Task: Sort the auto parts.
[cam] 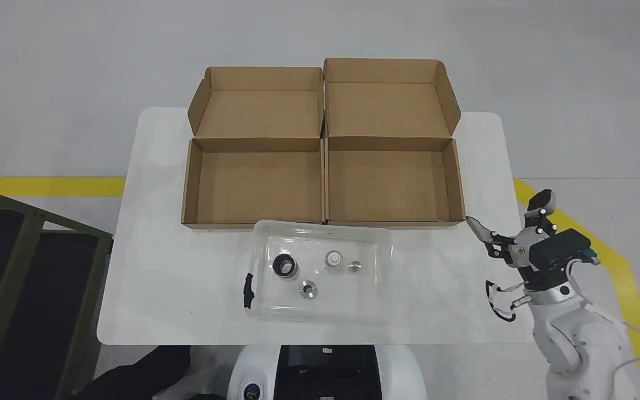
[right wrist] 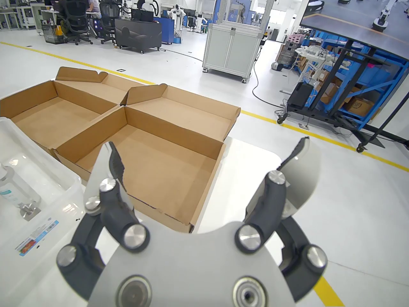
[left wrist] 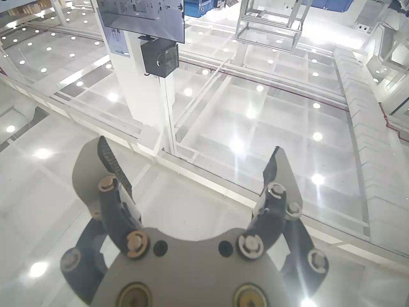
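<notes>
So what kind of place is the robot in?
Probably a robotics lab or test hall. White robots stand at the back, a large dark screen shows more robots moving about, and yellow floor lines mark off the work areas.

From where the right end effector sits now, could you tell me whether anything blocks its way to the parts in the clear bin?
Nothing visible does. Only bare white table lies between the open right end effector and the clear plastic bin; its wall rings the small round parts, so entering from above seems best.
</notes>
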Robot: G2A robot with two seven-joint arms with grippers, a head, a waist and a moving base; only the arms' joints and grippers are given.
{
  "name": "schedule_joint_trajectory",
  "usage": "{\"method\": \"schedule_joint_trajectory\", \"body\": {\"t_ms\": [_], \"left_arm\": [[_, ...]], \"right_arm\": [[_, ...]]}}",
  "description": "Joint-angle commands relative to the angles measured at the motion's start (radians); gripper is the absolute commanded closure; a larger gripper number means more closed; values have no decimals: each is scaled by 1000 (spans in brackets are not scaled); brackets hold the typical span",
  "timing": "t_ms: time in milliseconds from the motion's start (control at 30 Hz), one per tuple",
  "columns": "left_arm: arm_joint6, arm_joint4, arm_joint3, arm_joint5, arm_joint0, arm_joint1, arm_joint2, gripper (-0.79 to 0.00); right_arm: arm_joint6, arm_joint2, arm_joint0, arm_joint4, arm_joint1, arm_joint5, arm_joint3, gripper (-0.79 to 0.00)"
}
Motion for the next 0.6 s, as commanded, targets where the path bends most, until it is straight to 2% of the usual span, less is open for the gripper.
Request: {"method": "schedule_joint_trajectory", "body": {"t_ms": [0, 267, 567], "left_arm": [[0, 0, 0, 0, 0, 0, 0, -785], [0, 0, 0, 0, 0, 0, 0, -785], [0, 0, 0, 0, 0, 0, 0, -785]], "right_arm": [[36, -21, 8, -8, 2, -11, -9, -785], [152, -105, 42, -43, 13, -135, -60, -785], [325, -203, 82, 38, 26, -299, -120, -785]]}}
